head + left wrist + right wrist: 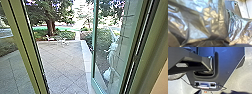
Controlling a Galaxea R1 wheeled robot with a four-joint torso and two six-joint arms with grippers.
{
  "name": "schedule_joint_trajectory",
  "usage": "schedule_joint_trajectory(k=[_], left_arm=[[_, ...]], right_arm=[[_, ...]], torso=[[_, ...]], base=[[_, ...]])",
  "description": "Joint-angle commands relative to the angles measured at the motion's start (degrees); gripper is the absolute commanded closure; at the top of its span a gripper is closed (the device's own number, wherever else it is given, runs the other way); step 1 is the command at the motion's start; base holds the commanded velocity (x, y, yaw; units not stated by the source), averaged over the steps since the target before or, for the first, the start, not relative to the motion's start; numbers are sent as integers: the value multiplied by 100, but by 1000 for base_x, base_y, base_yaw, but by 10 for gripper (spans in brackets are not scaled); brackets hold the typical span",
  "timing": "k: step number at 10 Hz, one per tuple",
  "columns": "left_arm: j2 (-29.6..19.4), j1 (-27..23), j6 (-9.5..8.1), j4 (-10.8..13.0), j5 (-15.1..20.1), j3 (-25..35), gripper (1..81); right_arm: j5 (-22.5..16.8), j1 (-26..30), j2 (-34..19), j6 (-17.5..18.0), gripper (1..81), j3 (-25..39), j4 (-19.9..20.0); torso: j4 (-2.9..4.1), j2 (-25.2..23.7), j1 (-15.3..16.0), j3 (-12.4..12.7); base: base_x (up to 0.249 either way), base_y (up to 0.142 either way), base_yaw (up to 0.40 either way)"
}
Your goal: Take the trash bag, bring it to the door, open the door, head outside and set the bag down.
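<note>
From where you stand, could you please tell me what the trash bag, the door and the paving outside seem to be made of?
Trash bag: probably thin, glossy plastic film, judging by its crinkles and glints. Door: clear glass, since bushes show through, in a green frame, perhaps painted metal. Paving: matte slabs with visible joints, stone or concrete.

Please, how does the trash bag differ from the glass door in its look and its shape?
The trash bag is crumpled, while the glass door is flat. The bag looks silvery grey; the door has a green frame around its pane. Both look shiny.
</note>
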Motion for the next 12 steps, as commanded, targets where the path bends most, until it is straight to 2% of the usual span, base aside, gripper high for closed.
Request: schedule_joint_trajectory(k=[1,6,12], left_arm=[[-16,-246,76,2,476,27,811],[-8,-238,76,2,476,27,811],[-8,-238,76,2,476,27,811]], right_arm=[[-373,209,39,-17,10,30,-22],[-365,208,39,-17,10,22,-23],[-365,217,39,-18,10,30,-23]], torso=[[0,0,3,0],[0,0,3,0],[0,-2,3,0]], base=[[0,0,0],[0,0,0],[0,-89,0]])
